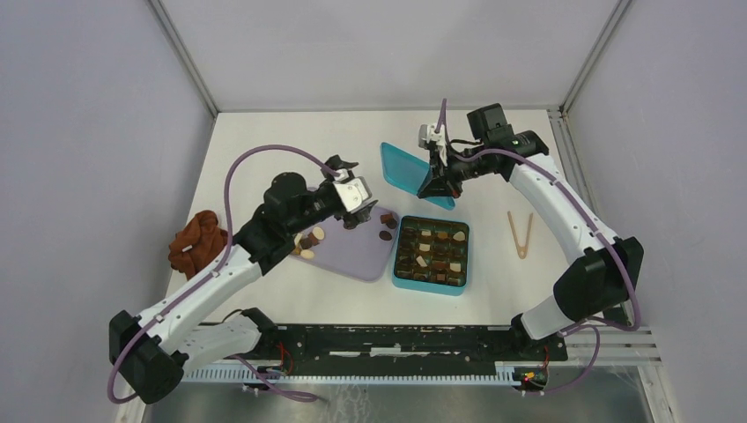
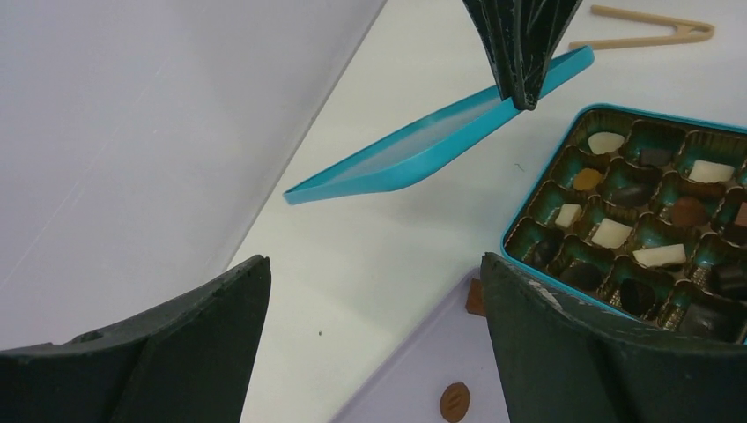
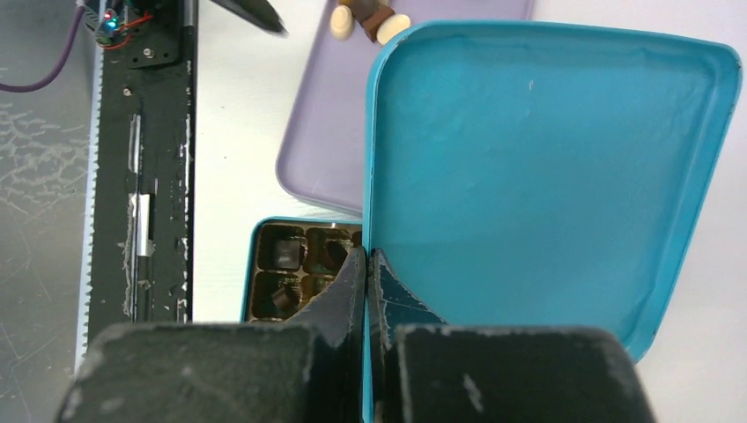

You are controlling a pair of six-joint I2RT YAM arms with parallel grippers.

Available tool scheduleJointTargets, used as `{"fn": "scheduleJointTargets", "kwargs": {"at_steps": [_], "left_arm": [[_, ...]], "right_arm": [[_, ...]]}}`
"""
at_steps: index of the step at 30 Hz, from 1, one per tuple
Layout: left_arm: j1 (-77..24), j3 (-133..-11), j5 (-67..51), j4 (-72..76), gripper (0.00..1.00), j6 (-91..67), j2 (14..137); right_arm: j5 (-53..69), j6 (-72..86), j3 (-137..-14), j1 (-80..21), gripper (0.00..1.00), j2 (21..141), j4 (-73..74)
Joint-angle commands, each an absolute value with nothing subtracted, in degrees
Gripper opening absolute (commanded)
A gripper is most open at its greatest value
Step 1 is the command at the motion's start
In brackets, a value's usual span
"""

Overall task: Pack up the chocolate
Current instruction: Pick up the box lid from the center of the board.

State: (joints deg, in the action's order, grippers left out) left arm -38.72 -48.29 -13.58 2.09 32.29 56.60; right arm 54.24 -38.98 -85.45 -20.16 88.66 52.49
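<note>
The teal box [image 1: 431,256] sits open at table centre, its cells filled with chocolate pieces [image 2: 610,233]. A few loose chocolates [image 1: 310,238] lie on the lilac tray [image 1: 352,260] to its left; one round brown piece [image 2: 454,401] shows in the left wrist view. My right gripper [image 1: 438,183] is shut on the edge of the teal lid [image 1: 405,167], holding it tilted above the table behind the box; the lid fills the right wrist view [image 3: 546,167]. My left gripper [image 1: 352,198] is open and empty over the tray's far edge.
A rust-brown cloth lump [image 1: 195,242] lies at the left of the table. Wooden tongs [image 1: 521,233] lie right of the box. White walls close the back and sides.
</note>
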Motion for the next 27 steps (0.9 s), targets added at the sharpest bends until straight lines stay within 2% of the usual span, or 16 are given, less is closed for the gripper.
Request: {"fn": "scheduleJointTargets", "kwargs": {"at_steps": [1, 14, 22, 27], "left_arm": [[-36.6, -51.9, -23.1, 0.6, 0.93, 37.6, 60.6], [-34.5, -55.9, -27.2, -2.6, 0.85, 49.0, 67.0], [-34.5, -57.1, -29.3, -5.7, 0.72, 55.5, 69.6], [-34.6, -57.9, -30.5, -5.6, 0.58, 58.8, 70.5]], "right_arm": [[58.1, -41.7, -88.6, -21.7, 0.0, 85.9, 54.2], [61.1, -43.6, -90.3, -25.1, 0.0, 86.8, 59.4], [62.2, -44.7, -93.2, -27.2, 0.0, 89.1, 62.3], [62.1, -45.4, -93.4, -27.8, 0.0, 89.8, 63.5]]}}
